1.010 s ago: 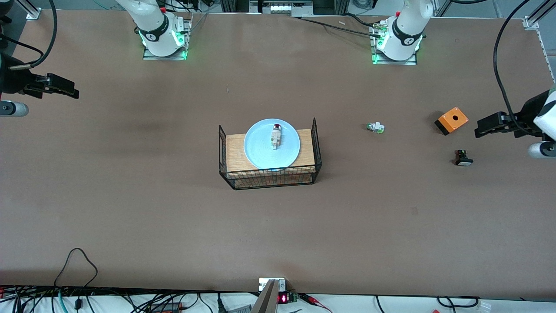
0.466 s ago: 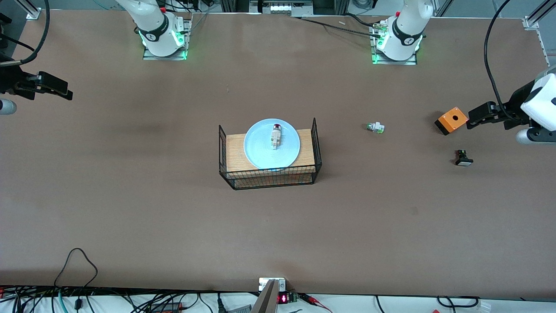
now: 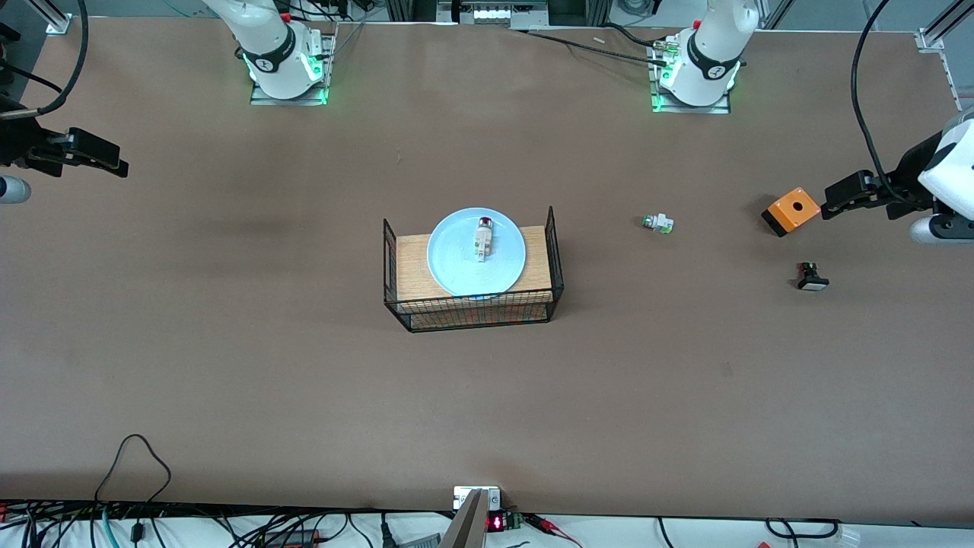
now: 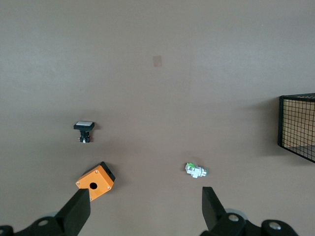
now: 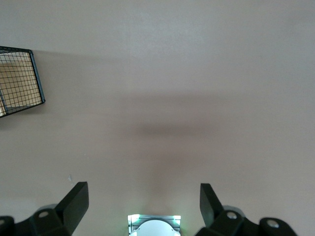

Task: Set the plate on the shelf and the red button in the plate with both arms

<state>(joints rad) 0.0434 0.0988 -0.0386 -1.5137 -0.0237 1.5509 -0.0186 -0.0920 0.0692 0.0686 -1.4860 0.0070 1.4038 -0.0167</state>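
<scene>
the plate (image 3: 476,253) sits on a wooden board inside the wire basket (image 3: 393,262) at the middle of the table (image 3: 304,380); the red button (image 3: 483,238) lies on the plate, a little toward 12 o'clock of its centre, dark red cap pointing to 12 o'clock in the front view, toward the robots' bases; nothing grips either one.

the left gripper (image 3: 837,199) hangs at the left arm's end of the table, over bare surface just at 3 o'clock of the orange box (image 3: 791,211); its fingers (image 4: 76,211) stand wide apart and hold nothing; the left wrist view looks down between them on the orange box, the black button (image 3: 812,276), the green-tipped part (image 3: 658,223) and a corner of the basket; in the front view the black button lies at 5 o'clock of the orange box, nearer the camera, and the green-tipped part lies between the basket and the box.

the right gripper (image 3: 106,156) hangs at the right arm's end of the table over bare surface, well apart from the basket; its fingers (image 5: 74,204) are spread wide and empty.
</scene>
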